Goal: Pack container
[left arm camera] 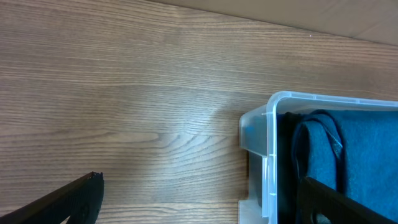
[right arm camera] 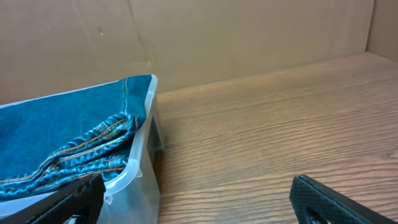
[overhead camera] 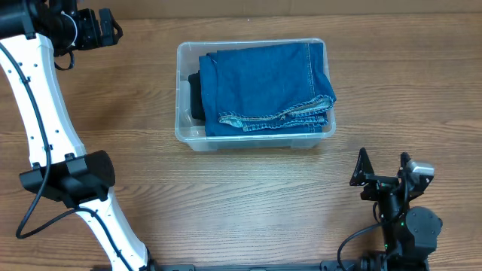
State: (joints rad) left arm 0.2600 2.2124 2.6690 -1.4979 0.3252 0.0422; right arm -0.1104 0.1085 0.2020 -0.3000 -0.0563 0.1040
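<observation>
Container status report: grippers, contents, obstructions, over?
Left gripper open, empty, far left. Right gripper open, empty, near right. Container holds folded jeans. Nothing in the way.

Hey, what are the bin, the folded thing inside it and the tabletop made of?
Container: clear, glossy plastic, seemingly; contents show through its walls. Jeans: blue denim, matte, with stitched, faded hems. Table: wood-grain surface, smooth; solid wood or laminate, can't tell.
</observation>
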